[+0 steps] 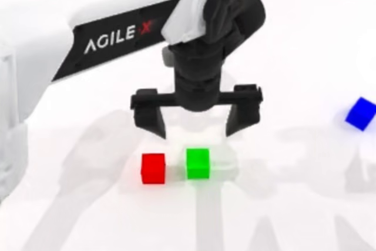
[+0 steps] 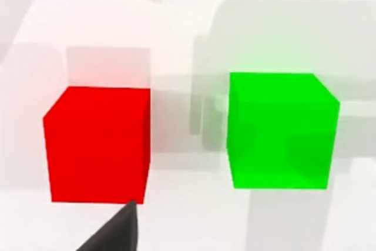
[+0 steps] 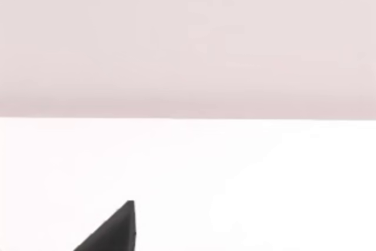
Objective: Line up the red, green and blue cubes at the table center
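My left pincer [image 1: 197, 117] hangs over the white table [image 1: 294, 216] with its two black fingers spread wide and nothing between them. I take the green cube [image 1: 198, 163] as my landmark: the pincer sits just behind it, farther from the table's near edge, with one finger off to each side. The red cube [image 1: 153, 168] rests just left of the green cube, a narrow gap between them, the two in a row. The blue cube [image 1: 361, 113] lies well apart from the green cube, far to its right and a little farther back, turned at an angle. My left arm [image 1: 88, 33] reaches in from the left, behind the green cube.
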Controlling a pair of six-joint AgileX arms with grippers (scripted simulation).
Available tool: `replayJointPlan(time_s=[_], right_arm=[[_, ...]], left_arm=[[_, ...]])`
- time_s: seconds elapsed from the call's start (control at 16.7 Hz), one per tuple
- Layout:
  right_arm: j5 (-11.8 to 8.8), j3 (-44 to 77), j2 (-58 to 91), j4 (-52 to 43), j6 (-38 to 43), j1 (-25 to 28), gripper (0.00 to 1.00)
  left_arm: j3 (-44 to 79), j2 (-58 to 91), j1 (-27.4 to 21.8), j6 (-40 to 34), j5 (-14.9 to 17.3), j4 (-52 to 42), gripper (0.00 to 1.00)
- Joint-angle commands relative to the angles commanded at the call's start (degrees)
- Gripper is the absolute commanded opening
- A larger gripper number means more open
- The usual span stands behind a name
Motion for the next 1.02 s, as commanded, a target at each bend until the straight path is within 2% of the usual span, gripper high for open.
replayJointPlan(time_s=[0.18, 0.42, 0.66, 1.02], right_arm=[[-0.03, 0.53, 0.54, -0.4, -0.26, 0.06, 1.0], [-0.16, 7.92, 8.12, -5.57, -3.73, 0.49, 1.0], [-0.07, 21.91, 23.99, -14.98, -10.02, 0.93, 1.0], [0.25, 48.32, 60.33, -33.75, -22.44, 1.84, 1.0]], left_arm=[[-0.59, -0.34, -0.08, 0.14, -0.04, 0.54, 1.0], [-7.62, -8.23, 3.49, 1.98, -0.51, 5.71, 1.0], [-22.04, -23.94, 10.35, 5.7, -1.02, 14.52, 1.0], [-52.49, -55.29, 23.32, 15.62, -1.18, 30.85, 1.0]])
